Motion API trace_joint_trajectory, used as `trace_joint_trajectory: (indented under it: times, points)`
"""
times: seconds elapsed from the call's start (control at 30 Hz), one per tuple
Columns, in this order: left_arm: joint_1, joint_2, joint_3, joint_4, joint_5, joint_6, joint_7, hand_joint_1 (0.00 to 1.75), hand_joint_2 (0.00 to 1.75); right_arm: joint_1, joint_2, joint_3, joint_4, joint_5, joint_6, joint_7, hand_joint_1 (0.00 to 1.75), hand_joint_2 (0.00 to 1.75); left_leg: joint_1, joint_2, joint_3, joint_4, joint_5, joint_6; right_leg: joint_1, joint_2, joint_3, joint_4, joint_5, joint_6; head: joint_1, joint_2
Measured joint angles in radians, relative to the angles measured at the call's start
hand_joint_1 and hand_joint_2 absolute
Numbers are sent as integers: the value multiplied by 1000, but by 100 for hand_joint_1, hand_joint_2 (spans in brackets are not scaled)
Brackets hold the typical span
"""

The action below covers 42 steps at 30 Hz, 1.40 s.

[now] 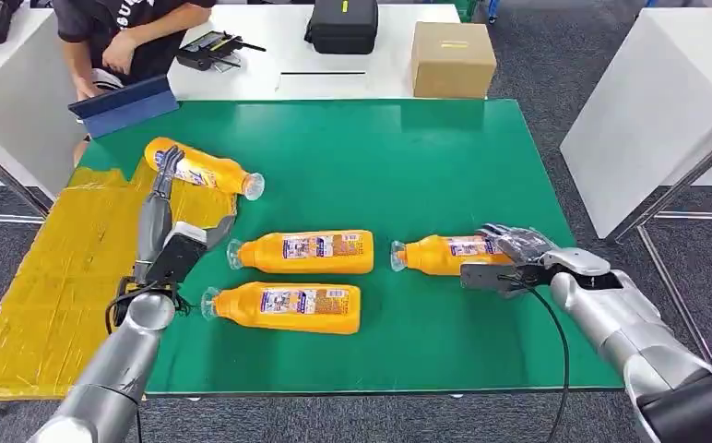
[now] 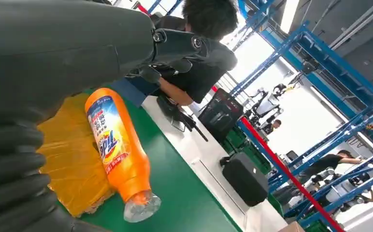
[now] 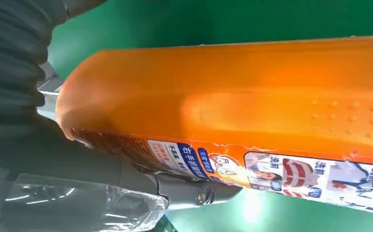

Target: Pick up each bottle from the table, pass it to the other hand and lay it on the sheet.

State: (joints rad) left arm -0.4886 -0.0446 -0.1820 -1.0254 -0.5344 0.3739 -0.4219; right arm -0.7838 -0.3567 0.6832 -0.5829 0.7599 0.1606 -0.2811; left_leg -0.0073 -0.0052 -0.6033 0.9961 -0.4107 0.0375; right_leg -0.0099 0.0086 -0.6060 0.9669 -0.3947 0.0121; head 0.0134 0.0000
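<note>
Four orange bottles lie on the green table (image 1: 481,157). One bottle (image 1: 203,169) rests partly on the yellow sheet (image 1: 57,277), with the left hand (image 1: 163,185) open above it, holding nothing. The right hand (image 1: 516,247) is open around the rightmost bottle (image 1: 440,254), hiding its base. Two more (image 1: 306,251) (image 1: 288,306) lie between the arms. Behind, a person (image 1: 117,37) sits beside a cardboard box (image 1: 452,57) and a black case (image 1: 341,26).

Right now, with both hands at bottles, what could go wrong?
1. The right hand covers only the base end of the rightmost orange detergent bottle; lifted from there, it may tip or slip.
2. The far-left bottle lies half on the yellow sheet, with its cap over the green mat; the left hand touching it could roll it off.
</note>
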Motion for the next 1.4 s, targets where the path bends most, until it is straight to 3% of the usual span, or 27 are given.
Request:
trace_joint_trajectory:
  times: [0.4,0.43,0.47,0.5,0.83,1.4]
  points:
    - [1,1,1,-2,1,-5,-5,0,175,8,18,25,53,37,-70,53,0,175,0,1,5,0,0,0,0,0,5,0,0,0,0,0]
    - [1,1,1,-2,2,-5,-7,0,175,8,20,25,58,39,-72,53,31,175,0,1,6,0,0,0,0,0,5,0,0,0,1,0]
    - [1,1,1,-2,2,-4,-9,0,175,8,22,26,62,41,-75,53,141,175,0,1,7,0,0,0,0,0,5,0,0,0,0,0]
    - [1,1,1,-2,2,-5,-10,0,175,8,23,26,65,42,-76,53,164,175,0,1,7,0,-1,0,0,0,6,-1,0,0,0,0]
    - [2,1,1,7,13,-6,-16,0,175,30,41,27,77,52,-134,71,175,175,0,2,21,-1,-3,-1,0,2,14,-2,0,0,0,0]
    - [6,2,1,9,19,-6,-10,0,175,40,59,14,79,85,-209,96,175,175,2,5,22,-1,-3,-2,0,4,16,-1,2,-3,0,0]
